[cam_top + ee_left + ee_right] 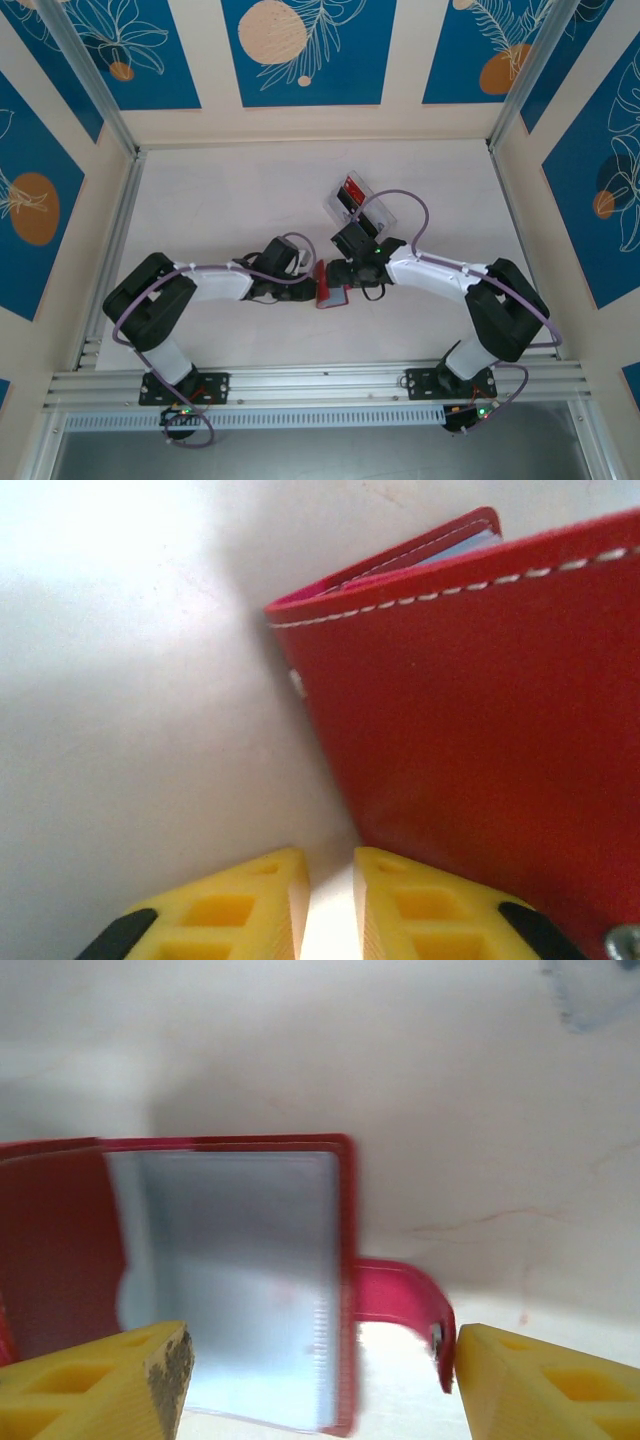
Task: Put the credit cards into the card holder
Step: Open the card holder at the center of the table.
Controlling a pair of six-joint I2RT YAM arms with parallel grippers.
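Note:
The card holder (331, 290), a red wallet with white stitching, lies between my two grippers at the table's middle. In the left wrist view its red outer side (480, 730) stands just right of my left gripper (330, 855), whose yellow fingers are a narrow gap apart with only bare table between them. My right gripper (320, 1335) is open wide over the wallet's pale grey inside (230, 1260). The snap strap (400, 1295) curls up beside its right finger. Credit cards, a red one (352, 187) on top, lie in a clear tray (375, 205) behind the right gripper.
The white table top (220, 210) stretches behind and to the left of the arms. Aluminium rails (310, 385) run along the near edge and up both sides. Purple cables loop over both arms.

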